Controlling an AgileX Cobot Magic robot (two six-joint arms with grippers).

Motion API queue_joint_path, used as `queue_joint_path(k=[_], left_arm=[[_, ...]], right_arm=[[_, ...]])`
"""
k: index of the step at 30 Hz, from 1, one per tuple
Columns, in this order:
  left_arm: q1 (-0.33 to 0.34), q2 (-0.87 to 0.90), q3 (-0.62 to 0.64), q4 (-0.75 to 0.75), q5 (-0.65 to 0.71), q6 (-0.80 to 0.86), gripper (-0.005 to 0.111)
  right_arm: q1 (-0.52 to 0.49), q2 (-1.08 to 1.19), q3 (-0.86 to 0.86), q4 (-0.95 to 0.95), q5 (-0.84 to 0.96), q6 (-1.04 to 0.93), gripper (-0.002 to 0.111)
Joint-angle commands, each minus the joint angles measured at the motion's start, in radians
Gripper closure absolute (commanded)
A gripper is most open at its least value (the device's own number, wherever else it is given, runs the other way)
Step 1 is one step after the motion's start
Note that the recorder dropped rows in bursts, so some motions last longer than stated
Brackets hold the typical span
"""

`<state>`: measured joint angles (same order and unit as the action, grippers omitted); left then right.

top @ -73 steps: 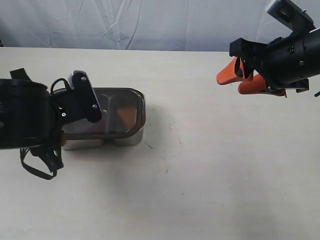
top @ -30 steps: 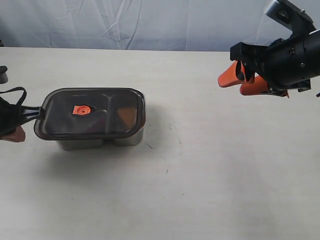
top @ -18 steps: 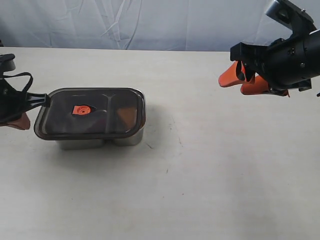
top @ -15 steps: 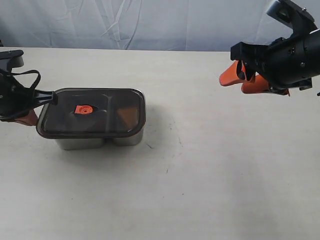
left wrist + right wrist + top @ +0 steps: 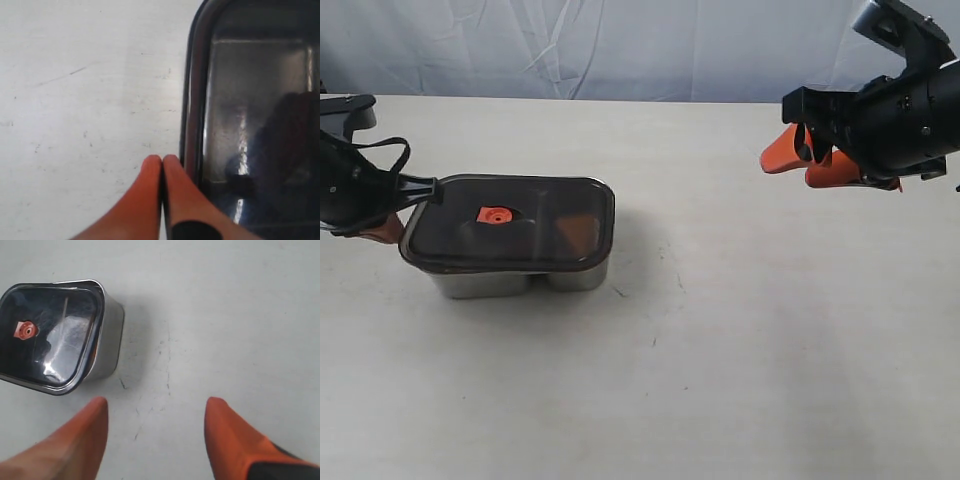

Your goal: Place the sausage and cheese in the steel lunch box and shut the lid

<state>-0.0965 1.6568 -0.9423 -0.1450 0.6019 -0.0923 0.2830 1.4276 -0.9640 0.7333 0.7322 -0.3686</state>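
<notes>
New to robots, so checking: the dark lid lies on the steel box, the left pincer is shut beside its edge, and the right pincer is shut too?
Not quite: the right pincer is open, its orange fingers wide apart, as the right wrist view shows. The lid does lie on the steel box, with the left pincer shut beside its edge.

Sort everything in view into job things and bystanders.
Job:
- lid, on the box
- cheese, seen through the lid
- left fingers, shut at the lid's edge

Bystanders:
- right fingers, open, far from the box
- table
- backdrop cloth
</notes>
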Motion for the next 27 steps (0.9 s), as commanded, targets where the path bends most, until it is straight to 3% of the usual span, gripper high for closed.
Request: queue_joint_path(k=[1, 10, 13, 16, 20, 27], left_arm=[[-0.006, 0.022, -0.006, -0.037, -0.002, 0.003, 0.107], [-0.006, 0.036, -0.006, -0.034, 0.012, 0.048, 0.107], [-0.006, 0.009, -0.006, 0.010, 0.026, 0.051, 0.107], [-0.001, -0.033, -0.006, 0.055, 0.037, 0.042, 0.107], [0.000, -0.093, -0.006, 0.051, 0.029, 0.042, 0.107], [0.000, -0.134, -0.006, 0.051, 0.021, 0.042, 0.107]], right_arm=[[-0.002, 0.001, 0.005, 0.017, -0.009, -0.006, 0.053], [-0.002, 0.006, 0.005, 0.081, 0.022, -0.006, 0.054], [0.041, 0.029, 0.005, 0.134, 0.048, -0.006, 0.058], [0.138, 0.081, 0.005, 0.170, 0.007, -0.006, 0.071], [0.273, 0.166, 0.005, 0.193, -0.086, -0.006, 0.108], [0.391, 0.302, 0.000, 0.221, -0.137, 0.001, 0.108]])
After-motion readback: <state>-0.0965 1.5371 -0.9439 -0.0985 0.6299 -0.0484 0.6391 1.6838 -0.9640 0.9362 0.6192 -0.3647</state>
